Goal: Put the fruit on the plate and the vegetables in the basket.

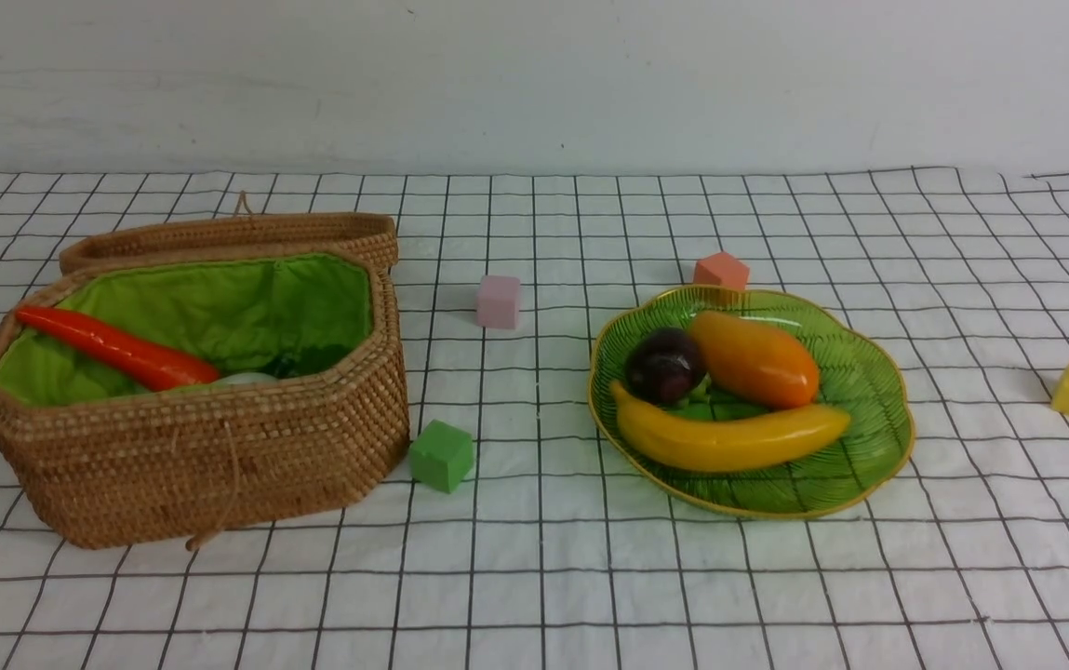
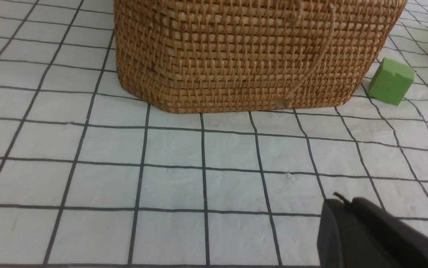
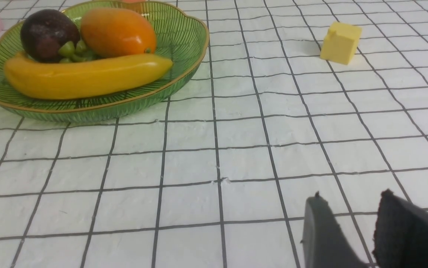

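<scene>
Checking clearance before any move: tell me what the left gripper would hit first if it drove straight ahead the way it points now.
Probably the basket: its woven front wall fills the left wrist view ahead of the shut left gripper, with only bare cloth between. The green cube sits off to the side.

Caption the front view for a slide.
Sorted: banana, mango and purple fruit on the plate; carrot in the open basket.

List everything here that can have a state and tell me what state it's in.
basket: lid open, carrot lying inside
plate: holds banana, mango and dark purple fruit
left gripper: shut, empty, above the cloth
right gripper: open, empty, above the cloth
</scene>
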`<state>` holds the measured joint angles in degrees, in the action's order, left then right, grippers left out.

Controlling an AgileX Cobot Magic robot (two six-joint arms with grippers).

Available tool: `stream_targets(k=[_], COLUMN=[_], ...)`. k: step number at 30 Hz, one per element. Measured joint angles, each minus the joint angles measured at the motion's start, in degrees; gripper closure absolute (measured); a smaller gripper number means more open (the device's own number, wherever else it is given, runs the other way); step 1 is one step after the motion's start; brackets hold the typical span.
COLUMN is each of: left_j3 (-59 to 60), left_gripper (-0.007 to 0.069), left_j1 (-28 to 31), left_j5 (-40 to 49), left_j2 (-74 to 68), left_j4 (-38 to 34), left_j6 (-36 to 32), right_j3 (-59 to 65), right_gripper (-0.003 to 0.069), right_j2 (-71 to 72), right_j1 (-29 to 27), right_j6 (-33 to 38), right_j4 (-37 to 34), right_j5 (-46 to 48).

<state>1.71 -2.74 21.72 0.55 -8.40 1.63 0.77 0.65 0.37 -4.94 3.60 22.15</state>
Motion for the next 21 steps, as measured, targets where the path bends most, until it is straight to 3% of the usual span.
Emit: stream_targets(k=[21], left_j3=[0.0], left_gripper=[0.0587], left_j1=[0.0], left_j5=[0.0], left_j2=[0.0], left_j4=[0.0], left_j6=[0.0], right_j3=[0.0], right_gripper=[0.0417], right_j2=[0.0], right_j1=[0.0], right_j6=[0.0], right_j4=[0.0], right_j5=[0.0])
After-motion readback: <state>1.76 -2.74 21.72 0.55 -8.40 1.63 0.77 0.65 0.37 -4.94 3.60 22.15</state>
